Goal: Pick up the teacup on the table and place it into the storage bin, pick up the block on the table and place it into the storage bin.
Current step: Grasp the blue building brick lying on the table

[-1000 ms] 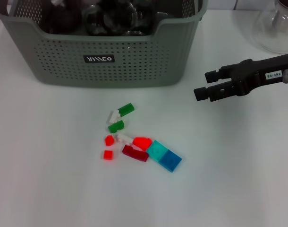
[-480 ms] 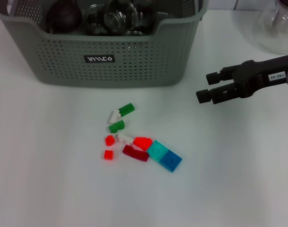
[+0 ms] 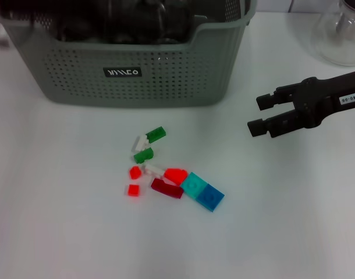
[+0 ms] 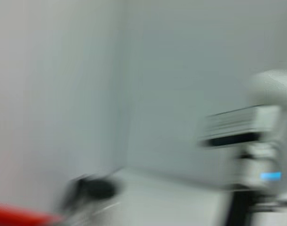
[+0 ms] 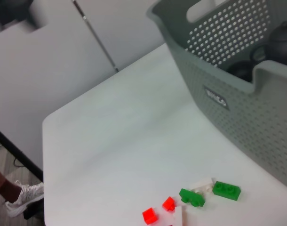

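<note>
Blocks (image 3: 166,171) lie in a loose cluster on the white table (image 3: 61,221), just in front of the storage bin (image 3: 131,70). The cluster has green, white, red, dark red and blue pieces, some touching each other. The storage bin stands at the far side of the table, with its black label facing the robot, and dark rounded things sit inside it, too dim to name.

The right gripper (image 3: 259,114) hovers above the table, to the right of the blocks and well apart from them, near the right front corner of the bin. Its two black fingers are spread and hold nothing.

The left gripper is a dark blur over the bin; the left wrist view is only a blur. A clear glass vessel (image 3: 340,35) stands to the right of the bin.
</note>
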Controlling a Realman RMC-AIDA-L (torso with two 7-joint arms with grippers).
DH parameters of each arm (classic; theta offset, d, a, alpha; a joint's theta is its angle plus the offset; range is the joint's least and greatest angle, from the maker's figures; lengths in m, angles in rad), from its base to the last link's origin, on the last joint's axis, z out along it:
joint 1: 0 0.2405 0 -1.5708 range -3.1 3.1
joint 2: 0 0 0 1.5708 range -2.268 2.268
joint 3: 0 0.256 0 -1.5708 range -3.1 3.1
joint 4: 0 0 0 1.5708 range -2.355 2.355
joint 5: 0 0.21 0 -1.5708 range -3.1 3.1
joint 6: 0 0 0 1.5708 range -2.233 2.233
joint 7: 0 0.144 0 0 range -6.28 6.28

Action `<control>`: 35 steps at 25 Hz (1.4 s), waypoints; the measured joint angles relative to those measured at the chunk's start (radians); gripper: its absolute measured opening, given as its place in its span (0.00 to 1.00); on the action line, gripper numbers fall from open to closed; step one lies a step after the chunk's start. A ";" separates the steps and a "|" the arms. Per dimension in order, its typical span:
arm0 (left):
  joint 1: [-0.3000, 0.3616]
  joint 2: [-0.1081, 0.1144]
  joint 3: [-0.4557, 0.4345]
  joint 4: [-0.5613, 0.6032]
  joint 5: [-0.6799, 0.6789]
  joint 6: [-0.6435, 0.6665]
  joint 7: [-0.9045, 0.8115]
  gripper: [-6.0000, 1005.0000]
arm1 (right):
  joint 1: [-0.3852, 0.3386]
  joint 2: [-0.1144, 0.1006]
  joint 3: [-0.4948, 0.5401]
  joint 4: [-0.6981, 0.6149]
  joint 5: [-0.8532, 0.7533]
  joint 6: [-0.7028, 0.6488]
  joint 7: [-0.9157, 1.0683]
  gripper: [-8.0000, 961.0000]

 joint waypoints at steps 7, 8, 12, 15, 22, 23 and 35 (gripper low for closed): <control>0.052 -0.008 0.017 -0.309 -0.029 0.110 0.288 0.85 | 0.013 -0.006 -0.021 0.000 -0.006 -0.033 -0.007 0.93; 0.053 -0.004 0.016 -0.365 -0.017 0.114 0.330 0.85 | 0.015 -0.007 -0.029 0.000 -0.006 -0.036 -0.006 0.93; 0.054 0.019 -0.006 -0.565 0.055 0.061 0.482 0.85 | 0.040 -0.004 -0.087 0.000 -0.033 -0.040 0.008 0.93; 0.054 0.036 -0.031 -0.693 0.089 0.012 0.574 0.85 | 0.078 0.011 -0.125 0.001 -0.080 -0.043 0.031 0.93; 0.085 0.054 -0.106 -0.719 0.188 -0.045 0.626 0.85 | 0.174 0.073 -0.295 0.000 -0.175 -0.025 0.125 0.93; 0.088 0.057 -0.119 -0.719 0.202 -0.047 0.628 0.85 | 0.189 0.084 -0.319 0.001 -0.191 -0.017 0.141 0.93; 0.107 0.082 -0.176 -0.699 0.236 -0.075 0.692 0.84 | 0.303 0.101 -0.646 0.053 -0.163 0.162 0.483 0.93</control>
